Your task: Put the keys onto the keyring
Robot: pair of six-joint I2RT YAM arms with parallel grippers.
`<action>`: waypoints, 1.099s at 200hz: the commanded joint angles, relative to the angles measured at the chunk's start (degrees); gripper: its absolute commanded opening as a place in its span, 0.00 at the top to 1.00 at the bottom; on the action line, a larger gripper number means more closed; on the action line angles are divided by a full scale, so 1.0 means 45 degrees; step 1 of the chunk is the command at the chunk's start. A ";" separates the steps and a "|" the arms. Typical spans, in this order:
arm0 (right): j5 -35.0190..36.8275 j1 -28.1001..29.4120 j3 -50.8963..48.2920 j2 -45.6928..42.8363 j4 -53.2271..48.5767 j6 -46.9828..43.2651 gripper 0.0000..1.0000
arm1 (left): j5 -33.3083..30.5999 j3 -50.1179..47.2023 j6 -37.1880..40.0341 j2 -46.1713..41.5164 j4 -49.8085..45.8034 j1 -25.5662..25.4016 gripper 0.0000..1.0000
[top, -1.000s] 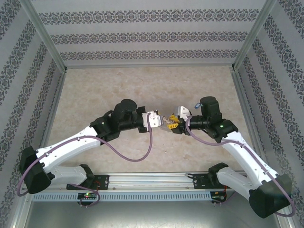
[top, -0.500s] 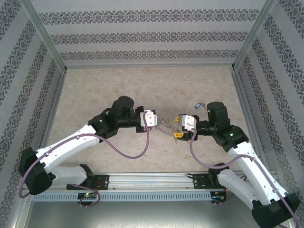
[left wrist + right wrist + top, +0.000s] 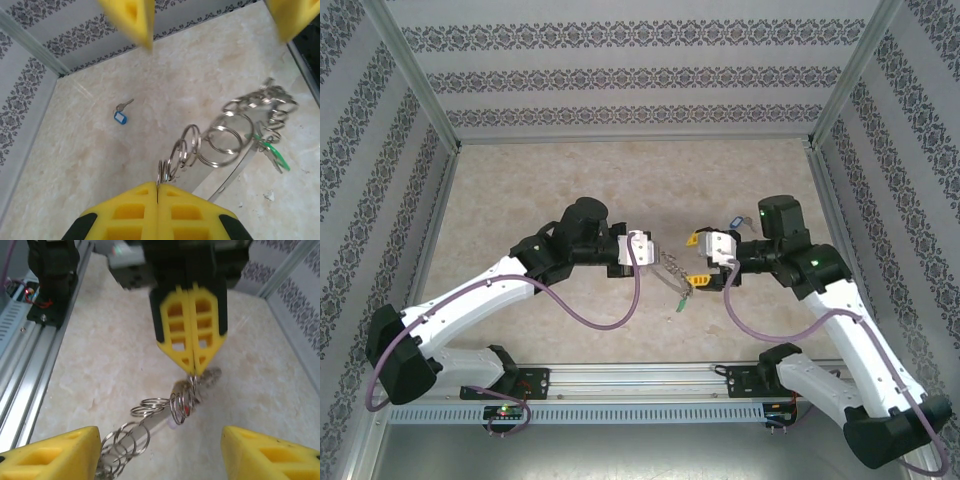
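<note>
**Ring bundle clamped on the left, right pincer free, loose blue key behind your right wrist**

Your left gripper (image 3: 157, 197) has its yellow pads pressed together on the near end of the large thin grey metal keyring (image 3: 231, 172). It pinches there at the first of the small silver split rings (image 3: 220, 142) strung along it. From that pinch the bundle's long axis runs away from the left arm toward the right one, sagging as it goes. A small silvery green-capped key (image 3: 274, 154) hangs at the far end. You cannot tell whether that key touches the table.

Your right gripper (image 3: 697, 260) is spread wide and grips nothing. The free end of the bundle hangs just beside its nearer finger.

The small silvery blue-capped key (image 3: 734, 222) lies alone on the pale marbled tabletop (image 3: 520, 200), just beside your right wrist on its far side and apart from the rings. The right arm is plainly the nearer one. The right pincer faces the left arm, so the key lies behind it. By my reading you would have to turn it back and bring it down to the key.

In the top view that key is too small to read its axis. The left wrist view shows it flat, with the blade slanting away from the blue cap. The right wrist view shows its own fingers (image 3: 50, 455) far apart and the left pads shut on a ring.
</note>
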 commanded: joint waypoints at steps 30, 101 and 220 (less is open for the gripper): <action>-0.0497 -0.0737 0.0757 0.0804 0.1017 0.0423 0.47 | 0.0991 0.0473 0.1041 0.0126 0.0338 0.0307 1.00; 0.0095 0.0971 0.1064 0.2983 0.1274 0.0061 0.56 | 0.1723 0.0580 0.0546 0.0425 0.0973 0.0583 1.00; 0.1780 0.1504 -0.1209 0.2338 0.5009 0.2623 0.78 | 0.2230 0.0402 -0.0708 0.0366 0.1922 0.0839 1.00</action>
